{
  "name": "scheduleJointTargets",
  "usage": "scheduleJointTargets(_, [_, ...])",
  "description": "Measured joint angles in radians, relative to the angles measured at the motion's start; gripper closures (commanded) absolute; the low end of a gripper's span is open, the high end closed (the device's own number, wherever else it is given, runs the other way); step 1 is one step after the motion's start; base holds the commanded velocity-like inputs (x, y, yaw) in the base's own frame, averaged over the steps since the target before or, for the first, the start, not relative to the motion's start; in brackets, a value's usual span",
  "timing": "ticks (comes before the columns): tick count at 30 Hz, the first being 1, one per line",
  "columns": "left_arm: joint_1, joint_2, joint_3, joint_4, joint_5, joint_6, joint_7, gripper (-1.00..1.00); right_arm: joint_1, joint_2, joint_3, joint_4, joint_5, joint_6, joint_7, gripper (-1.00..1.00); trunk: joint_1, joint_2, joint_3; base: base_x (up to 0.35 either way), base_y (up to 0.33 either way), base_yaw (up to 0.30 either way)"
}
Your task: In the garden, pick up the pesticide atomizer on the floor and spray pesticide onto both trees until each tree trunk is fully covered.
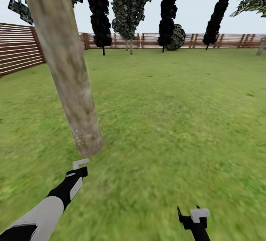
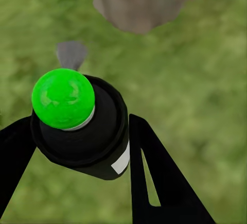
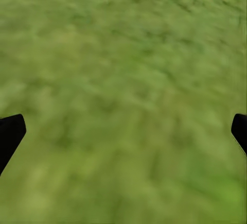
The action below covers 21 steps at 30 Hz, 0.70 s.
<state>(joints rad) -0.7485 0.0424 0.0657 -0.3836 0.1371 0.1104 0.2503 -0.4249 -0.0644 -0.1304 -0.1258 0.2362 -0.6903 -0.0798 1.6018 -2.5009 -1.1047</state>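
Pesticide atomizer sits clamped in the left gripper, just short of the tree trunk, whose base shows white pesticide specks. Right gripper hangs spread wide over grass, well apart from the trunk.

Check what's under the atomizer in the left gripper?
Below the pesticide atomizer, clamped in the left gripper, lies grass lawn, with the tree trunk base just ahead. The ground directly beneath the bottle is hidden by it.

Tree trunk: crown cut off by head view's top edge; in left wrist view only its base shows beyond the left tool. Atomizer: lower body hidden between fingers. Right tool: fingertips clipped at frame edges. Grass blurred.
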Motion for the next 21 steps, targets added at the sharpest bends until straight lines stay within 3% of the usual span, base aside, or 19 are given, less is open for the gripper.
scheduleJointTargets(5, [0.000, 0.002, -0.002, -0.006, -0.002, 0.001, -0.002, 1.00, 0.000, 0.000, 0.000, 0.000, 0.000, 0.000, 0.000, -1.00, 0.000, 0.000, 0.000, 0.033, -0.033, 0.098])
scheduleJointTargets(9, [-0.019, 0.002, -0.012, -0.020, -0.013, 0.093, -0.013, 1.00, 0.000, 0.000, 0.000, 0.000, 0.000, 0.000, 0.001, -1.00, 0.000, 0.000, 0.000, 0.000, 0.000, 0.001])
scheduleJointTargets(13, [-0.021, -0.008, -0.017, -0.071, -0.019, 0.111, -0.018, 1.00, 0.000, 0.000, 0.000, 0.000, 0.000, 0.000, 0.002, -1.00, 0.000, 0.000, 0.000, -0.024, 0.004, 0.000])
scheduleJointTargets(17, [-0.021, -0.004, -0.017, -0.103, -0.020, 0.139, -0.014, 1.00, 0.000, -0.001, 0.000, 0.000, 0.000, 0.000, 0.001, -1.00, 0.000, 0.000, 0.000, -0.248, 0.054, 0.000])
scheduleJointTargets(19, [-0.025, -0.009, -0.018, -0.145, -0.021, 0.152, -0.014, 1.00, 0.000, -0.001, 0.000, 0.000, 0.000, 0.000, 0.001, -1.00, 0.000, 0.000, 0.000, -0.062, 0.012, 0.000])
scheduleJointTargets(21, [-0.028, -0.018, -0.028, -0.254, -0.018, 0.246, -0.014, 1.00, 0.000, -0.001, 0.000, 0.000, 0.001, 0.001, 0.002, -1.00, 0.000, 0.000, 0.000, -0.012, 0.002, 0.000])
